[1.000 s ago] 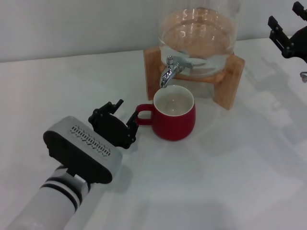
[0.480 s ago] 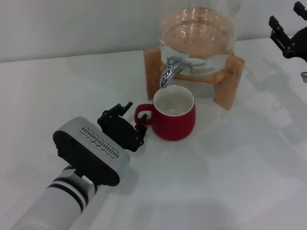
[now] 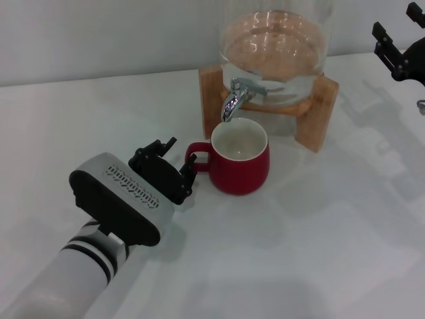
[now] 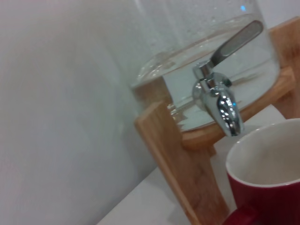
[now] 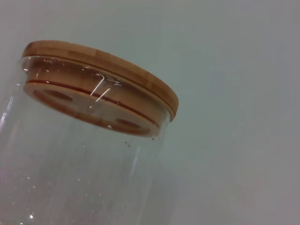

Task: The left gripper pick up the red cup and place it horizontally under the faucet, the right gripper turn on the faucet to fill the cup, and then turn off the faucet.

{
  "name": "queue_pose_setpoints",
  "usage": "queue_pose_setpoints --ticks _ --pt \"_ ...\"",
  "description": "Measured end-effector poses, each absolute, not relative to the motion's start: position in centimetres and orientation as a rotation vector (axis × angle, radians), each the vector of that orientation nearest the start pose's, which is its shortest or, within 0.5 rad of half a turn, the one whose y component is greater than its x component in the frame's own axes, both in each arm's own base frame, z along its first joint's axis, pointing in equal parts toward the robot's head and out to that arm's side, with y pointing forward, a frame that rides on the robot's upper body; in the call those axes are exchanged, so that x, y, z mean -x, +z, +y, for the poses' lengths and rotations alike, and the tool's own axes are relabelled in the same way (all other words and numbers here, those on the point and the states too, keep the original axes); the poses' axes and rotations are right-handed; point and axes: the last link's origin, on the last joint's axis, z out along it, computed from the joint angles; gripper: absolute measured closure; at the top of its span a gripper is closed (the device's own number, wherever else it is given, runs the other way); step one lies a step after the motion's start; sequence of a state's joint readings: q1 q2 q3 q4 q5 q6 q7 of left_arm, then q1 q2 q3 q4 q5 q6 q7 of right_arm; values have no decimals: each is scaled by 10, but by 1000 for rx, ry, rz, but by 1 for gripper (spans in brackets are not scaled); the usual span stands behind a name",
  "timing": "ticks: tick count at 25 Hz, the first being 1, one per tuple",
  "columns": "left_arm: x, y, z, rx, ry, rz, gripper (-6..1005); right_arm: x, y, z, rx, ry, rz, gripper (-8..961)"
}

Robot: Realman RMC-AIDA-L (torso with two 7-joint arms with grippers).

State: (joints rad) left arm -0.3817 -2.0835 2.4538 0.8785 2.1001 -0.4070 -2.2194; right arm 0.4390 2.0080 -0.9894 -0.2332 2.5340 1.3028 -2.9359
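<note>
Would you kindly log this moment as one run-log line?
glossy red ceramic mug: upright under chrome faucet, empty | left end effector: open at mug handle | right end effector: raised beside glass jar | faucet: no flow

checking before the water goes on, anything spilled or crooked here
Nothing stands out. The cup stands upright under the faucet, dry table around it. The left gripper sits at its handle; the right gripper hangs far off.

The left gripper (image 3: 172, 166) (black claw on the white-grey arm) has drawn back slightly from its closer position half a second ago, one finger now by the red cup (image 3: 240, 158) handle, the cup nudged marginally leftward.
</note>
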Motion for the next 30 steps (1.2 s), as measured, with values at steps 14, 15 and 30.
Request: queue_pose_setpoints --ticks 14,15,30 --pt "201 -139 322 2193 -216 -76 578 -318 65 354 1641 679 115 319" --pt "202 -138 322 2188 -214 -80 578 -318 65 355 1641 679 115 319" --pt "199 -149 308 2227 -221 -57 577 -318 65 356 1642 671 122 319"
